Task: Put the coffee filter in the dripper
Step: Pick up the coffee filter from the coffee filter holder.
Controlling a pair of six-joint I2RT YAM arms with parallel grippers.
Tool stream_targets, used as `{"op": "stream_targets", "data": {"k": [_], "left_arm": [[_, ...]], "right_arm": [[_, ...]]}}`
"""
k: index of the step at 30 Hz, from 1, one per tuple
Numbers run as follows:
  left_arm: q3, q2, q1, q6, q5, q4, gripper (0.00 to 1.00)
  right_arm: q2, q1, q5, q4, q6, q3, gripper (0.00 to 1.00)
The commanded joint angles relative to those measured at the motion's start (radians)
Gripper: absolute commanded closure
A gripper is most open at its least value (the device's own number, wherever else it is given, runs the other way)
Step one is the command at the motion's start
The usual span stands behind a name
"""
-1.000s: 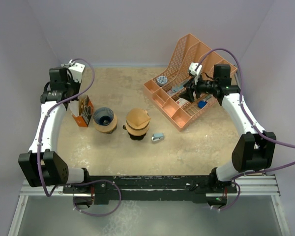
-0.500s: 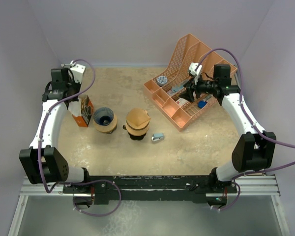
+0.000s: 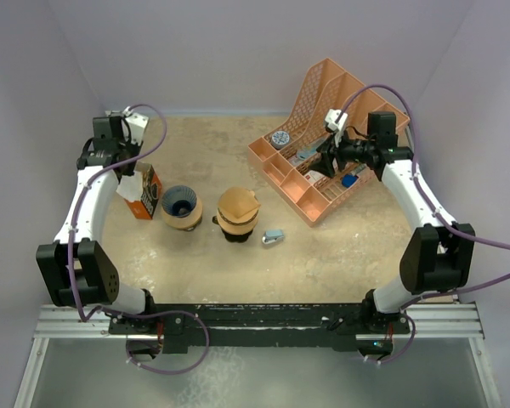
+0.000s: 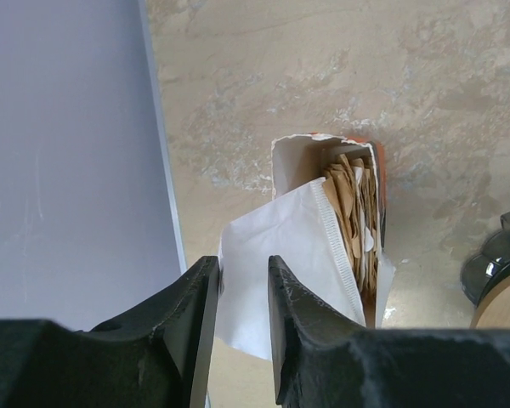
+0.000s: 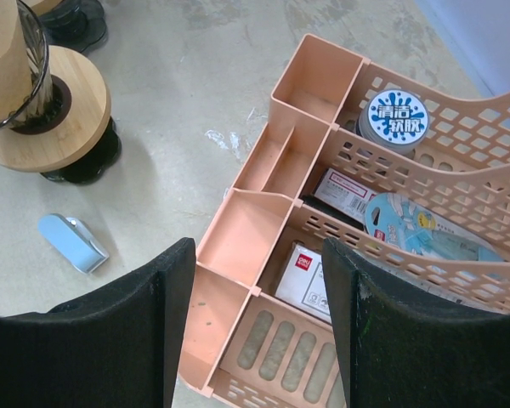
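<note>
**Bench** (image 3: 340, 255): carries every item. The work sits at its left edge.

**Hazards**
- Box (image 4: 282, 161): upright near the left edge, top torn open, brown filters (image 4: 354, 208) inside. It looks light and tall, so it is judged liable to tip or slide if a snagged sheet is pulled upward.
- Dripper (image 3: 181, 207): just beside the box, toward the bench middle, mouth up, no white paper seen in it. It stands near enough that a swinging wrist could knock it. A second brewer (image 3: 238, 212) stands just beyond.
- Filter (image 4: 293, 255): white, sticking out of the box and leaning toward the left edge, its lower corner showing in the gap between the jaws. Judged risks are that the jaws close beside it and miss, that they crease it, or that brown sheets come out with it.

**Pose**
- Left arm (image 3: 83, 204): reaches along the left edge, wrist pointing down over the box.
- Left claw (image 4: 244, 270): jaws parted by a narrow gap, not clenched. The paper lies in line with the gap, and whether it touches a pad cannot be told.
- Right arm (image 3: 416, 195): stretched toward the far right corner, over the rack (image 3: 302, 183).
- Right claw (image 5: 259, 331): spread wide and empty, hovering above the rack's front compartments, well apart from the box.
</note>
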Motion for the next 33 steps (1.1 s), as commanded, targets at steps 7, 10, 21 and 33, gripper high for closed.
{"op": "stream_targets", "data": {"k": [7,10,21,33], "left_arm": [[0.069,-0.019,0.008,0.025,-0.074,0.045,0.68],[0.08,-0.026,0.009,0.028,-0.082,0.04,0.66],[0.17,0.0,0.041,-0.014,-0.031,-0.067,0.55],[0.199,0.047,0.257,-0.131,0.297,-0.196,0.49]], "right_arm": [[0.003,-0.002,-0.035,-0.009,-0.016,0.034,0.36],[0.004,-0.002,-0.036,-0.009,-0.016,0.034,0.36],[0.005,-0.002,-0.04,-0.009,-0.018,0.033,0.36],[0.019,-0.002,-0.049,-0.026,-0.031,0.04,0.36]]}}
